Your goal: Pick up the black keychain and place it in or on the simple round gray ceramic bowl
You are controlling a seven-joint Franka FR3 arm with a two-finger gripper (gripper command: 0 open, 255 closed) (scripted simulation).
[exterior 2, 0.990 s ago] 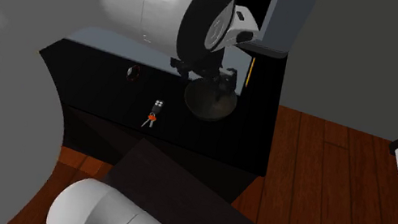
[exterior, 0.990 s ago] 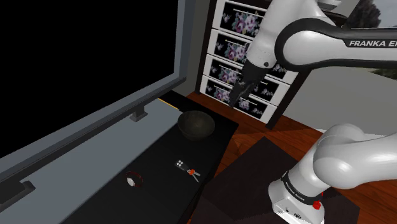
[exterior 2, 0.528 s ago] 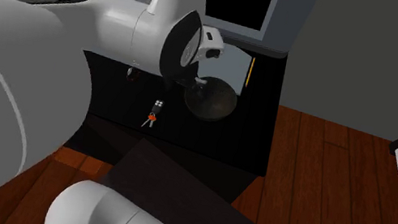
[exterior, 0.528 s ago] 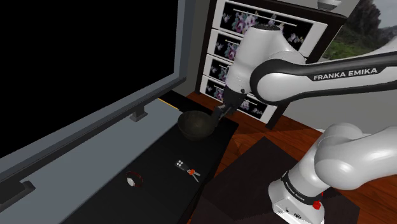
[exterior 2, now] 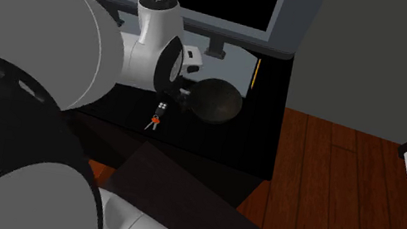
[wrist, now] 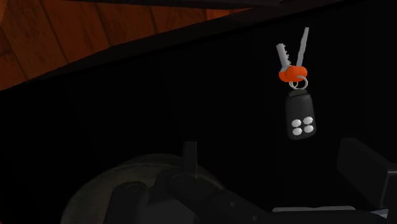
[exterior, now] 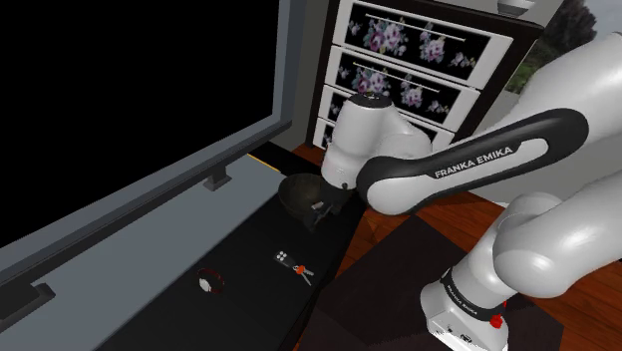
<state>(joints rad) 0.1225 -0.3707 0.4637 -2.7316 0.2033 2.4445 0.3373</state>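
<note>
Lying flat on the black counter (exterior: 239, 244) is the black keychain (exterior: 285, 258): a small dark fob with four pale buttons, ringed to two orange-headed silver keys. Shoulder view: it sits near the counter's front edge, with a small round black-and-red object (exterior: 209, 282) further along toward that view's left. Round dark grey bowl (exterior: 295, 191) stands upright on the same counter, beyond the keychain and well apart from it. White arm (exterior: 374, 135) bends down over the bowl's near side. Jaws hang low beside the bowl's rim, on the side facing the keychain; keychain near them but apart, untouched, nothing around it. Cannot tell how wide the jaws stand. Second exterior view: keychain (exterior 2: 157, 117) lies just below the arm's wrist, bowl (exterior 2: 216, 103) to that view's right of it. Wrist view: keychain (wrist: 300, 118) ahead of the hand and off to one side, not between the jaws, with the keys pointing away from the hand toward the counter edge and the fob nearer. Beyond the counter are a reddish wooden floor (exterior 2: 334, 181) and a chest of drawers with floral fronts (exterior: 399, 75).
</note>
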